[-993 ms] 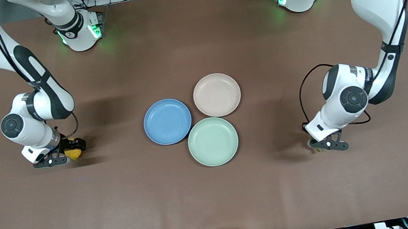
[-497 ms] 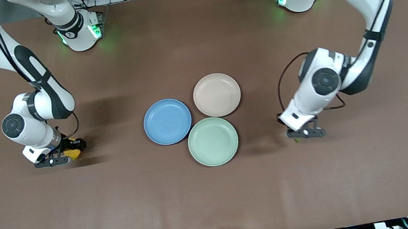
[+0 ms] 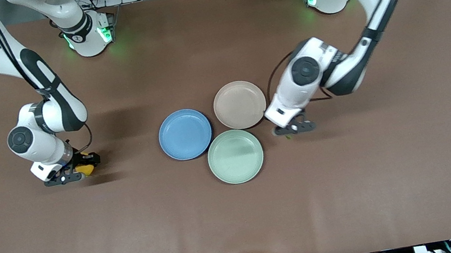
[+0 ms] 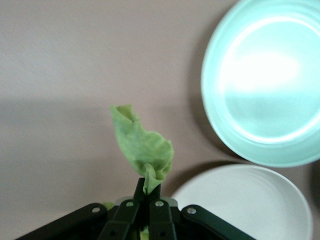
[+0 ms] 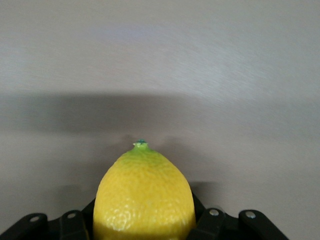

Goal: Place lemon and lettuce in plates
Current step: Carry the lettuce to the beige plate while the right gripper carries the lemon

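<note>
Two Franka arms worked over a brown counter [image 3: 240, 215]. Three round plates sat mid-counter, close together: a blue plate [image 3: 185, 134] toward the right arm's end, a beige-pink plate [image 3: 240, 105] farther from the front camera, and a mint-green plate [image 3: 235, 156] nearest that camera.

The left gripper [image 3: 293, 129] hung over bare counter just beside the beige-pink and mint-green plates, toward the left arm's end. Its fingers [image 4: 159, 216] were pinched narrow on the lettuce [image 4: 142, 146], a wrinkly green leaf sticking out past the tips.

The right gripper [image 3: 73, 173] was low near the counter twd the right arm's end, well apart from the plates. Its fingers [image 5: 212, 225] were clamped on the lemon [image 5: 144, 197], yellow w/ a greenish tip. All three plates were bare.
</note>
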You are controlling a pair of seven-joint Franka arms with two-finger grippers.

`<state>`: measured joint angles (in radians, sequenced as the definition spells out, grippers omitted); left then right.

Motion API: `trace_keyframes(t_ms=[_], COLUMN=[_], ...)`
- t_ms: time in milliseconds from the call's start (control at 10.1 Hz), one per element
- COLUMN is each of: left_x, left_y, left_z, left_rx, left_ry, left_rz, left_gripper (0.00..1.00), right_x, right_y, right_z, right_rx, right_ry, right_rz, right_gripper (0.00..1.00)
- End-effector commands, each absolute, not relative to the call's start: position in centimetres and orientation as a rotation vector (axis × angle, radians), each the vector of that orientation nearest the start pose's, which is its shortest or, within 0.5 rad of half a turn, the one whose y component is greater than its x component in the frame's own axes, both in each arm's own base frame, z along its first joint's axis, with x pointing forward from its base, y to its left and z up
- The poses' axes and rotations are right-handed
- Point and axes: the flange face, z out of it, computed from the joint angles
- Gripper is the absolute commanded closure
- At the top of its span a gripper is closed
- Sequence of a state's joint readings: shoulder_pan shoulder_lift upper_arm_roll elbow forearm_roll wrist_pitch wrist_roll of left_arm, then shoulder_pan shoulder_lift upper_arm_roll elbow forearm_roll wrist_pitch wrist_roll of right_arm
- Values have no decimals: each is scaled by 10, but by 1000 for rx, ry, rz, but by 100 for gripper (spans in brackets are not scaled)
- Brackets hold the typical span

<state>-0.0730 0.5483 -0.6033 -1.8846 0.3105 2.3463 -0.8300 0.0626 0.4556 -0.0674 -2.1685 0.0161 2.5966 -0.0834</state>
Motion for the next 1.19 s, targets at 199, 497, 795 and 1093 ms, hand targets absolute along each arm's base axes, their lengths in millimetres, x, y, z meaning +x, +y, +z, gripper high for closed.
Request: trace_keyframes(t_ms=[199,497,795,1093], left_x=[457,432,432,438], left_y=[-431,-456,-455,-439], left_z=[249,244,242,242], left_rx=[-3180,-3170,-3159,-3077], left_ry=[-116,-180,-223,-227], left_rz=[93,112,106,153], left_gripper=[100,87,0,0], right_x=[588,605,601,586], right_y=[46,92,169,241], right_z=[222,255,271,276], right_rx=[-3104,-3033,-3044,-3052], right_ry=[-191,-160,-29,96], right_rz=[119,174,173,165], right_gripper=[64,64,63,63])
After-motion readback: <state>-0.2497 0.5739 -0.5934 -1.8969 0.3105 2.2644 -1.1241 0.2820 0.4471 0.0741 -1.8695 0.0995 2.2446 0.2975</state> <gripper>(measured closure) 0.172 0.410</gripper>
